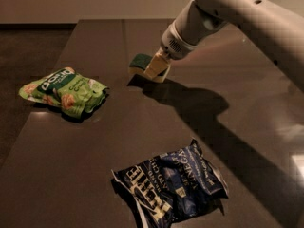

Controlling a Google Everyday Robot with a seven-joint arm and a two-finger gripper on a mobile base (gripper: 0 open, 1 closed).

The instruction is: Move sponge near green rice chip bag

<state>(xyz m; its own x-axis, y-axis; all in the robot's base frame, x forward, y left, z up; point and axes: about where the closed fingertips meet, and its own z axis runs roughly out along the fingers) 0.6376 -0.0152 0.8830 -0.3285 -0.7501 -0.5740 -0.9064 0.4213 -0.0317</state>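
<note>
The sponge (139,61), dark green on top with a pale base, is held in my gripper (156,69) just above the dark table (71,175), casting a shadow below it. The gripper is shut on the sponge and reaches in from the upper right on the white arm (228,8). The green rice chip bag (64,91) lies on the left of the table, some way left of and slightly nearer than the sponge, apart from it.
A dark blue chip bag (171,184) with white lettering lies crumpled at the front centre. The table's left edge runs just past the green bag, with dark floor (23,46) beyond. The arm's shadow stretches across the right side.
</note>
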